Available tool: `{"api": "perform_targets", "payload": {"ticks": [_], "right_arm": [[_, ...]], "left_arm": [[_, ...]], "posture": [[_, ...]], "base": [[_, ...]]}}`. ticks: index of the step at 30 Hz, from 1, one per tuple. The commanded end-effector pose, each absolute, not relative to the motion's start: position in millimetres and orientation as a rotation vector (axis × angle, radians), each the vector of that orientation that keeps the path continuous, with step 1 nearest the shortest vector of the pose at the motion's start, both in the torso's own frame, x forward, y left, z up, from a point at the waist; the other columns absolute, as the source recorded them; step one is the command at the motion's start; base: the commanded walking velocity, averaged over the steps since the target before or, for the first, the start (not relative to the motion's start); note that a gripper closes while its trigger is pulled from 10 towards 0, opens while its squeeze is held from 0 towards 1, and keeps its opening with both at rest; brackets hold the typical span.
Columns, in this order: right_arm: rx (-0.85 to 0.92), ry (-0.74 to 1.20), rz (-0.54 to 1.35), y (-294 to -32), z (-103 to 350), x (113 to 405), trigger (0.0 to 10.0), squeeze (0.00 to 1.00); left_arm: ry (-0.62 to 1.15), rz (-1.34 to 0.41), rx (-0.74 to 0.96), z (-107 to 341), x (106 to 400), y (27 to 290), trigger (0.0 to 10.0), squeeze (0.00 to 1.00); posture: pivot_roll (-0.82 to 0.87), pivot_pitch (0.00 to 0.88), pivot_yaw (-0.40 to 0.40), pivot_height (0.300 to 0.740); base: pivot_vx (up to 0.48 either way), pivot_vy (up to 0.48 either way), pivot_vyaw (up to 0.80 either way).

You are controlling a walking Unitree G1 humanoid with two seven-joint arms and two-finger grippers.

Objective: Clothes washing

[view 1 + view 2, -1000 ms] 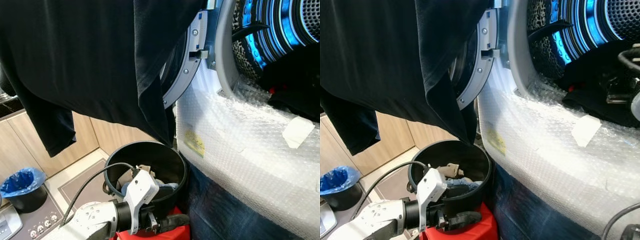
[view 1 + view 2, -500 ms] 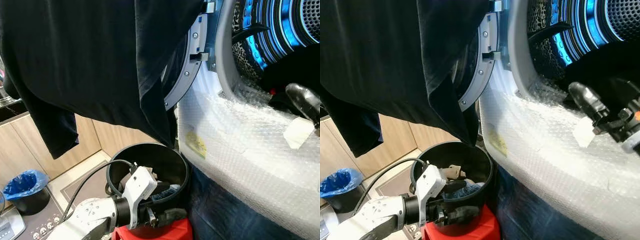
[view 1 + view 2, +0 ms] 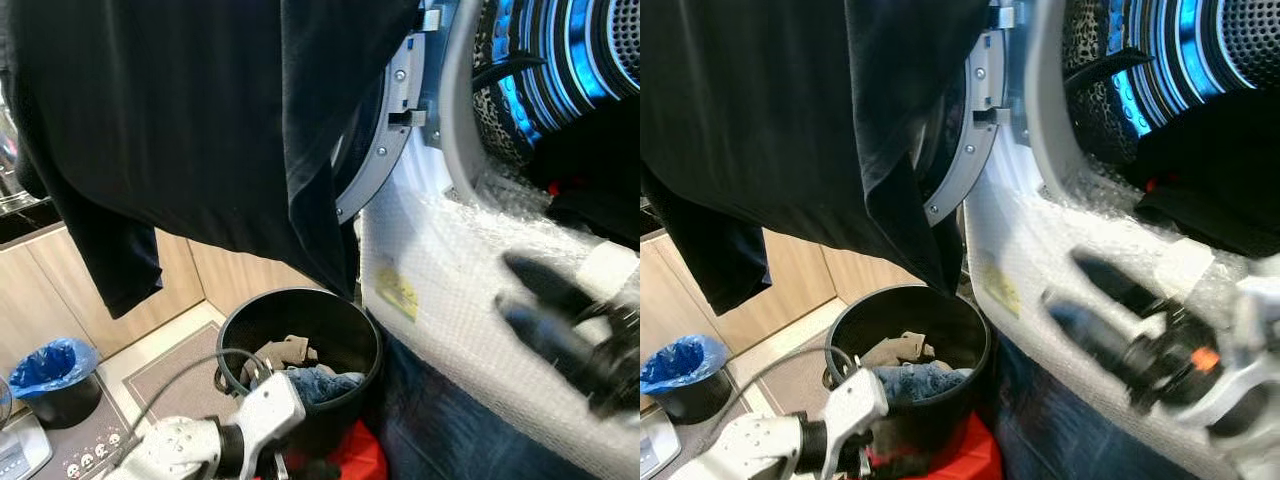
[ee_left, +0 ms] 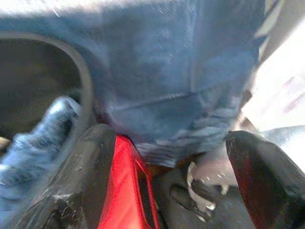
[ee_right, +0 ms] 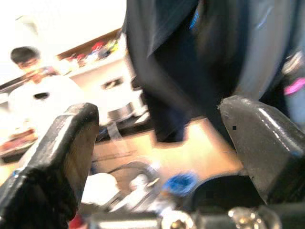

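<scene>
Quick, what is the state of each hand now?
Left hand: open, holding nothing.
Right hand: open, holding nothing, blurred in motion.

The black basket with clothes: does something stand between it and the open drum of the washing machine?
Partly. A black garment hangs over the basket beside the open door, and the bubble-wrapped front rises between basket and drum.

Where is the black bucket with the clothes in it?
The bucket sits low in the middle of the eye views, on a red stand, below the hanging black shirt and beside the washer.
</scene>
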State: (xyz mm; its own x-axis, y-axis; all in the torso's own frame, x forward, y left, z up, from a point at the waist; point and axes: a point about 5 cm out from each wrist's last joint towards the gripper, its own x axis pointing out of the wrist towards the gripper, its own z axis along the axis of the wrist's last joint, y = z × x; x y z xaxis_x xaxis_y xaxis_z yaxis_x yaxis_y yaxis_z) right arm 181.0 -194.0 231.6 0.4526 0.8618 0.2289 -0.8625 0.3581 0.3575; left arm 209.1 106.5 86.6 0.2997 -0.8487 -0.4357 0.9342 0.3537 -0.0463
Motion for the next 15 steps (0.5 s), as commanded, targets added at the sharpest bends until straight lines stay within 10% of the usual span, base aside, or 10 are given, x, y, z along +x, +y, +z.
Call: {"api": "perform_targets", "payload": {"ticks": [1,15], "right_arm": [[0.466,0.013,1.128,-192,228,182,10.0,0.00],[0.360,0.629,0.834,-207,61,176,10.0,0.00]], "left_arm": [[0.443,-1.211,0.246,82,208,108,10.0,0.00],[0.657,-1.096,0.278,5,214,109,10.0,0.00]], "posture": [[-0.17,0.000,0.016,0.740],[-0.15,0.000,0.022,0.740]], "base": [[0.000,0.000,0.00],[0.000,0.000,0.00]]}}
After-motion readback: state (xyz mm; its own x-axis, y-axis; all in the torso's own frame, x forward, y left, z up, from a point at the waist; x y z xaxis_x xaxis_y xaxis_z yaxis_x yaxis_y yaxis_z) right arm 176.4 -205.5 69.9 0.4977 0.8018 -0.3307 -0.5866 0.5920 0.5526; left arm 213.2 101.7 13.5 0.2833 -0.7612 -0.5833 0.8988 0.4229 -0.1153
